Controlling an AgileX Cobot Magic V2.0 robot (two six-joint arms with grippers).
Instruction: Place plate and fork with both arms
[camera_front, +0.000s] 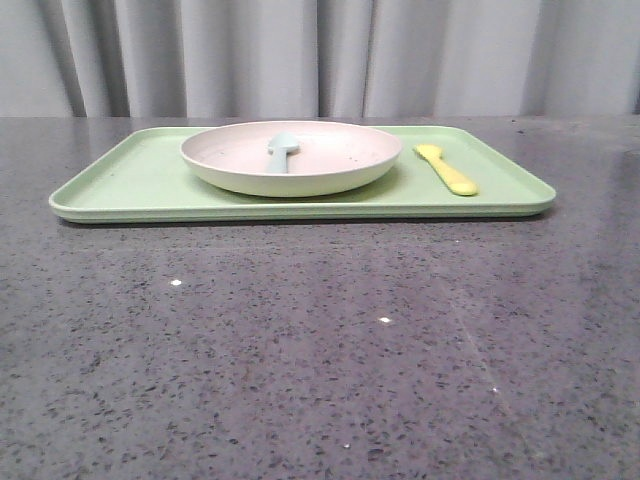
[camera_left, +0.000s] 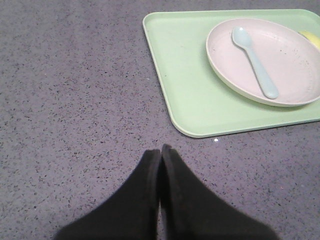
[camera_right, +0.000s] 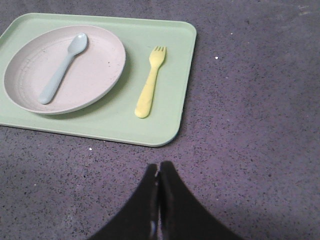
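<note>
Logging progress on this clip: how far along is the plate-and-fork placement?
Looks done: the plate sits on the tray, and the fork lies on the tray beside it. Nothing in hand: left gripper and right gripper are shut, empty, off the tray. Nothing visibly left.

The fork (camera_right: 150, 82) is laid on the tray (camera_right: 175, 75) at the plate's (camera_right: 95, 75) three o'clock, apart from it; the right gripper's (camera_right: 159, 180) fingers are pressed together.

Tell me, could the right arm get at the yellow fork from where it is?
Probably yes. The fork lies alone on the tray, beside the plate, nothing over it. The right end effector, closed, has the tray ahead.
</note>
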